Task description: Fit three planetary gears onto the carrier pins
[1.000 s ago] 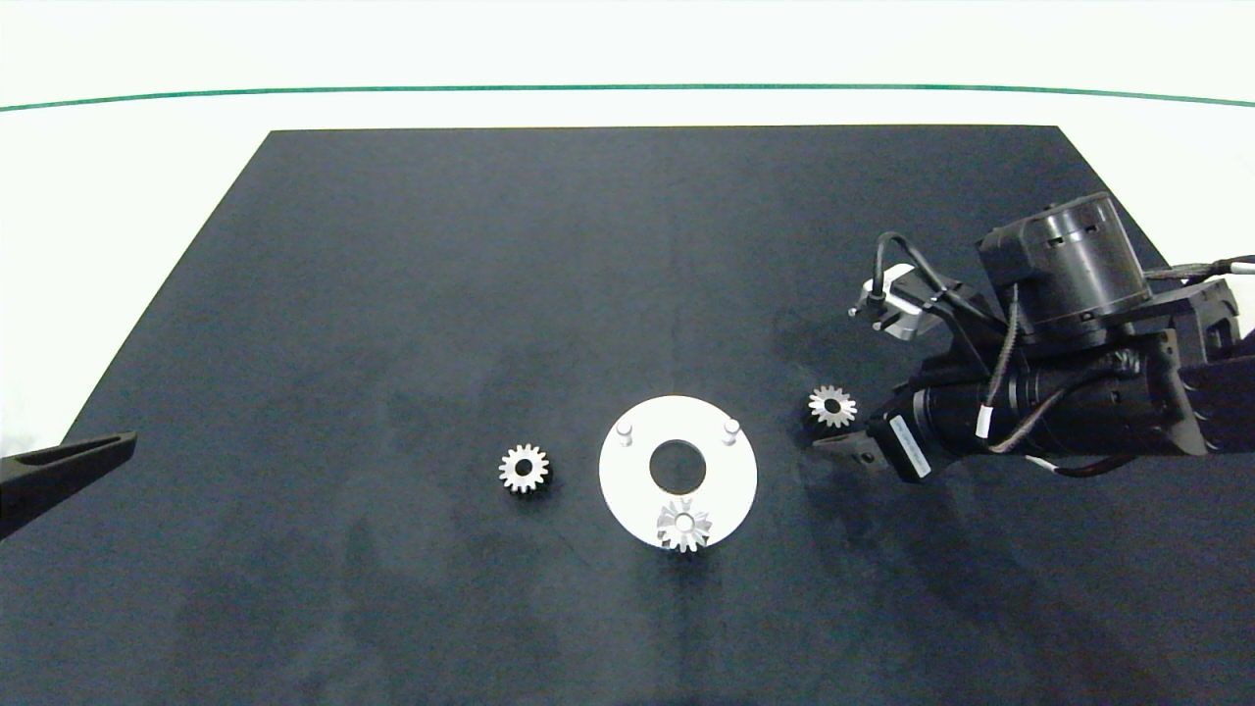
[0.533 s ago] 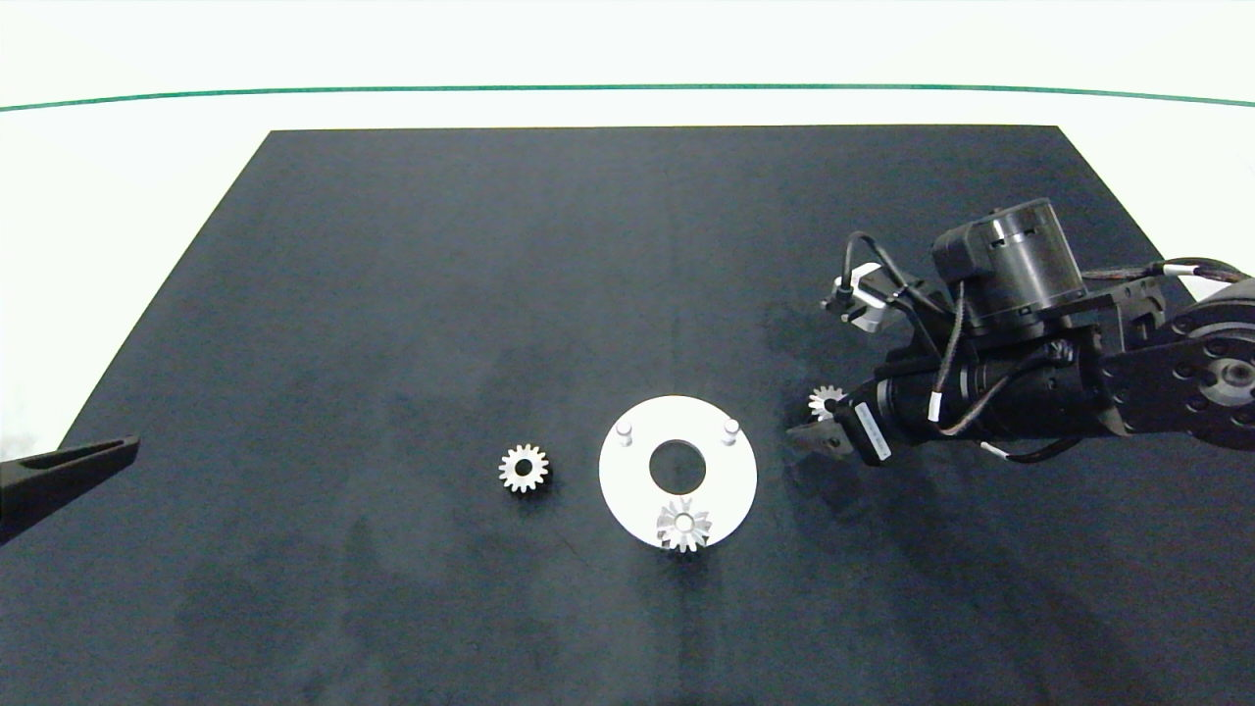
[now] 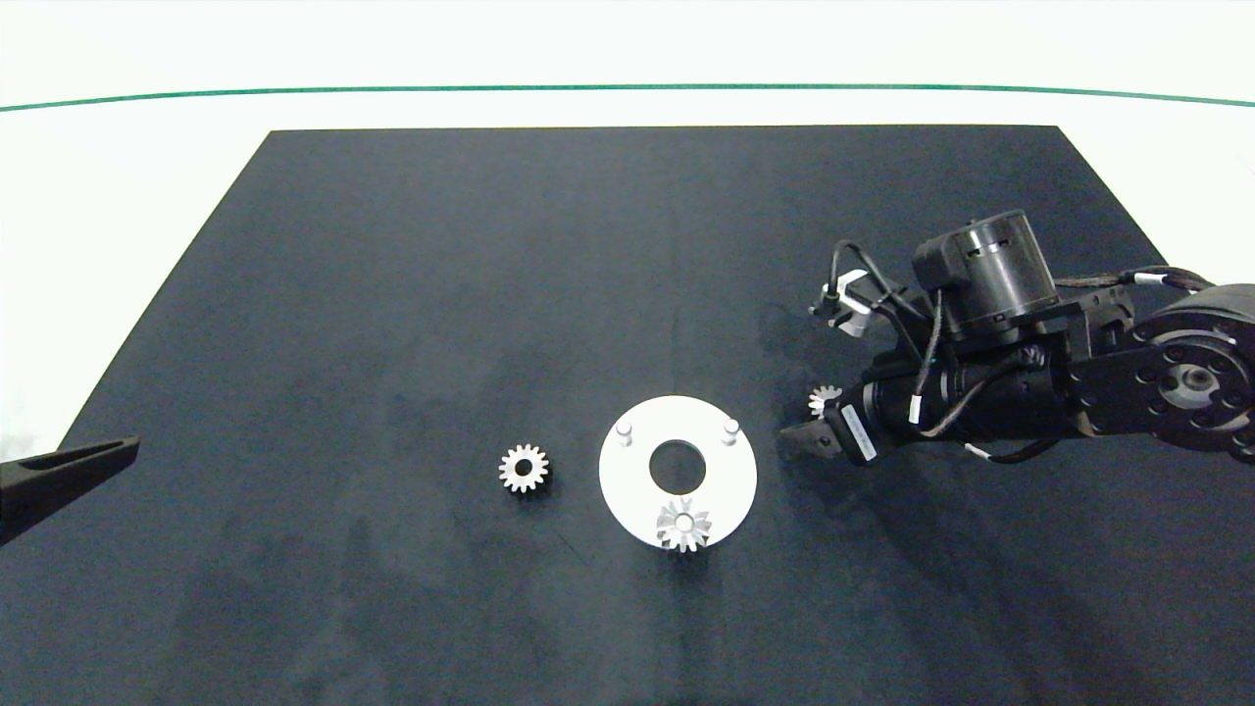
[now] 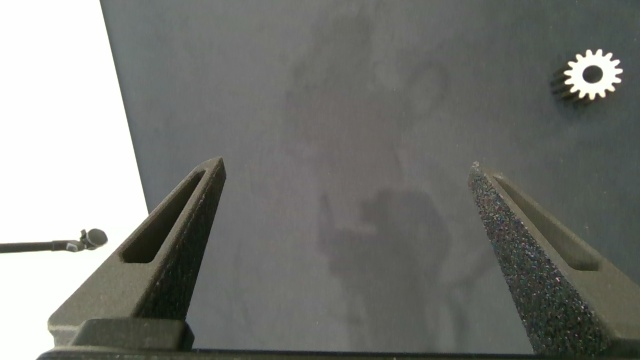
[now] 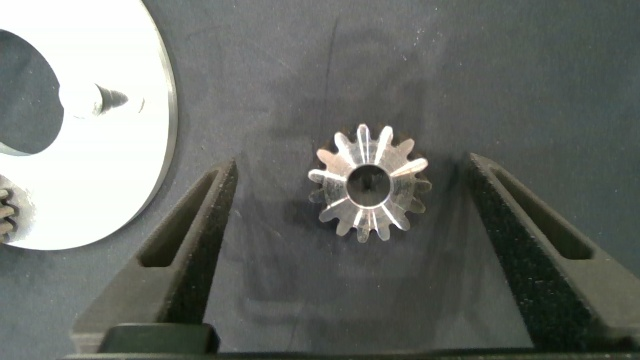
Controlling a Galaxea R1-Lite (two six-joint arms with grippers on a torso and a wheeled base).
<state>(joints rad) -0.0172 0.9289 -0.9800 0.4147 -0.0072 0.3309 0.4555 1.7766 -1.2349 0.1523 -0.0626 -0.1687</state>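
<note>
A white disc (image 3: 727,490) carries the carrier pins. Two pins (image 3: 625,431) (image 3: 730,428) are bare, and one planetary gear (image 3: 683,526) sits on the pin nearest me. A second silvery gear (image 3: 524,468) lies loose on the mat left of the disc. The third gear (image 3: 822,398) (image 5: 368,184) lies flat on the mat right of the disc, half hidden under the right arm. My right gripper (image 3: 816,414) (image 5: 350,162) hangs open over it, one finger on each side and neither touching. The left gripper (image 3: 98,453) (image 4: 345,165) waits open at the mat's left edge.
Everything lies on a black mat (image 3: 490,245) on a white table (image 3: 118,196). A green line (image 3: 627,87) runs along the far side. In the right wrist view the disc's rim (image 5: 150,150) with one bare pin (image 5: 95,99) lies just beyond one finger.
The right arm has moved left and closer over the right-hand gear, which now shows only partly beneath it. The left arm, the disc and the other gears have not moved.
</note>
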